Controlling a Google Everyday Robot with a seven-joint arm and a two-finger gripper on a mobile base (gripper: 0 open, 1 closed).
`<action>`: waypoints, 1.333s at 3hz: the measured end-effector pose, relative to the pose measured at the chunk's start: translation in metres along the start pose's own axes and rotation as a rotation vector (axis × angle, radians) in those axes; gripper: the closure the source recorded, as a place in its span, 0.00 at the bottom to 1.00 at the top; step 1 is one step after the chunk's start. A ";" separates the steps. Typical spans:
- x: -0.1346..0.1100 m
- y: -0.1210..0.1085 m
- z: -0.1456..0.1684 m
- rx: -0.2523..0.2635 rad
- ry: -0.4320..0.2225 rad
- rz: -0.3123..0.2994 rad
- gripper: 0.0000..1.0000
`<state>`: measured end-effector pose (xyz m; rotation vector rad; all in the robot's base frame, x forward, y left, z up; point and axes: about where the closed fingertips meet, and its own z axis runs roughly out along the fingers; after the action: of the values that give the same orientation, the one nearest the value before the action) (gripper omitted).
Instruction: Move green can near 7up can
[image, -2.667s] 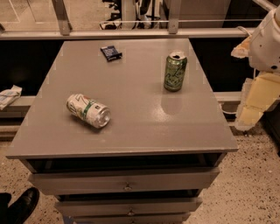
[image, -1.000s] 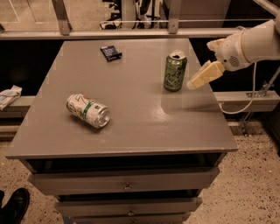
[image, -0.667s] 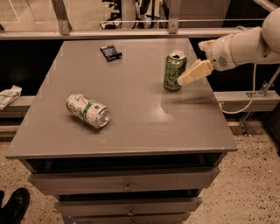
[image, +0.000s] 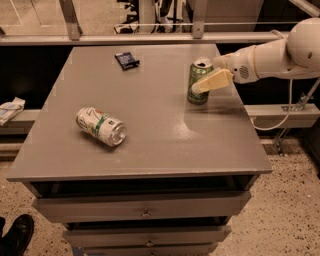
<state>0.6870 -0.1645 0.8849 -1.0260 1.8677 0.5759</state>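
Dim warm light, pale sheen on tabletop (image: 210, 120) below jaws at green can (image: 197, 96)

A white robot arm (image: 270, 55) reaches in from the right, its hand (image: 210, 81) against the upright green can (image: 199, 71) near the far right corner of a grey bench (image: 165, 140). The 7up can (image: 101, 126) lies on its side well apart, towards the front left. A small dark packet (image: 127, 60) lies near the back edge.
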 end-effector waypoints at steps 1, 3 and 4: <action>-0.004 0.017 0.002 -0.067 -0.037 0.061 0.47; -0.031 0.052 -0.014 -0.124 -0.130 0.034 0.92; -0.057 0.089 -0.020 -0.140 -0.188 -0.068 1.00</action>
<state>0.6175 -0.1064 0.9426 -1.0828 1.6408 0.7451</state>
